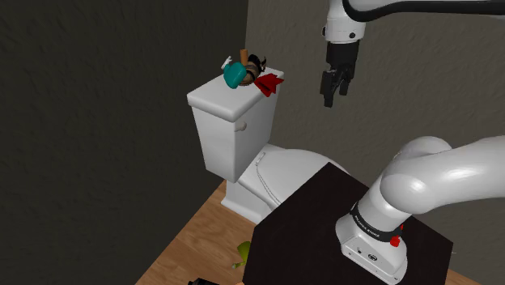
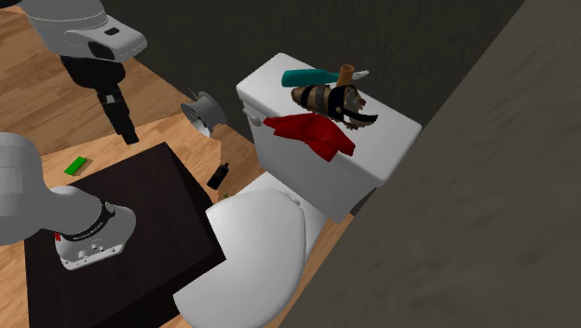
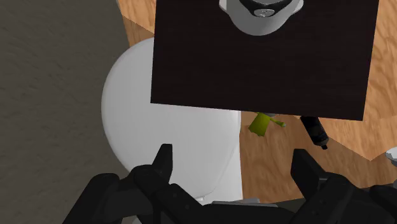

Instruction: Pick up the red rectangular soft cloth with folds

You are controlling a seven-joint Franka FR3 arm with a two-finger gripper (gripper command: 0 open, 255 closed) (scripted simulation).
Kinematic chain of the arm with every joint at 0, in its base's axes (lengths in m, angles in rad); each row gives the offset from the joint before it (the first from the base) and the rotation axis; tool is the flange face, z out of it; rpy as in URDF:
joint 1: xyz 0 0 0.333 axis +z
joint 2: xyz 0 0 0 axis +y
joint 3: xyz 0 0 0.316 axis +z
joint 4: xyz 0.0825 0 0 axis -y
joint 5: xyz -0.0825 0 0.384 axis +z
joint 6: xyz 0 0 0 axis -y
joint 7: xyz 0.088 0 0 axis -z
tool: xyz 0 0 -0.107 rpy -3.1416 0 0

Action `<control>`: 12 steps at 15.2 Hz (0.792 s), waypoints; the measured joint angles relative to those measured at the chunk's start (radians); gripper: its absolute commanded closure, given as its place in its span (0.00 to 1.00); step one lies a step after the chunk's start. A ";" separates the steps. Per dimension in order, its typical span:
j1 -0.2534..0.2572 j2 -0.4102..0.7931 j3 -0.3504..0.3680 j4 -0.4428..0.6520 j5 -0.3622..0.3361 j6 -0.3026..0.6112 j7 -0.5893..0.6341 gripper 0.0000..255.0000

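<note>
Your end effector (image 1: 334, 96) hangs spread open, so pinch the red cloth (image 1: 269, 82) at a raised fold (it should be limp, light) on the tank lid (image 1: 214, 95).

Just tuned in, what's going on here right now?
The arm's pincer hangs open and empty in the air, clear of the toilet tank. The red cloth lies untouched on the tank's lid, beside a teal object and a brown striped item. Nothing is picked up yet.
</note>
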 measured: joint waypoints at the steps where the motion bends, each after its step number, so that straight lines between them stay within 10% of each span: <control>1: 0.000 0.000 0.000 0.000 0.000 0.000 0.000 0.00; 12: -0.044 0.422 -0.083 0.263 0.156 0.150 0.103 0.00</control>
